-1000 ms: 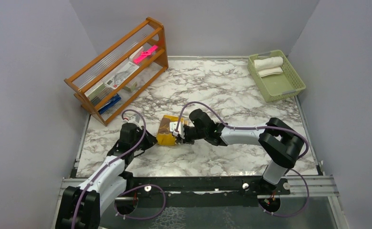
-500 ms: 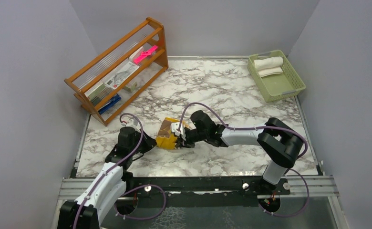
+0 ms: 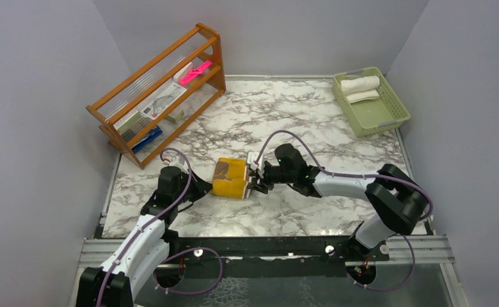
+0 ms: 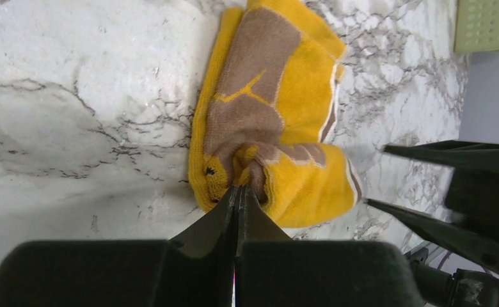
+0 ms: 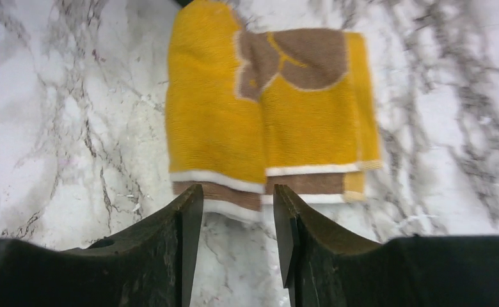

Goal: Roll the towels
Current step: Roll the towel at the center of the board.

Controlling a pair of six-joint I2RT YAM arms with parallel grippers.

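The mustard-yellow towel (image 3: 229,179) lies loosely rolled on the marble table, its yellow face with the brown print on top. It also shows in the left wrist view (image 4: 292,109) and the right wrist view (image 5: 285,121). My left gripper (image 3: 203,189) is shut at the towel's left end, and the cloth puckers at its tips (image 4: 239,190). My right gripper (image 3: 254,181) is open and empty, its tips (image 5: 237,208) just short of the towel's striped end. Two cream-white towels lie rolled in the green basket (image 3: 388,118).
A wooden rack (image 3: 106,115) with a pink item and papers stands at the back left. The green basket is at the back right, by the wall. Grey walls close in the table on three sides. A metal rail runs along the near edge.
My right gripper has let go of the yellow towel and drawn back to the right. The towel has settled into a squarer bundle. My left gripper has stayed at the towel's left end.
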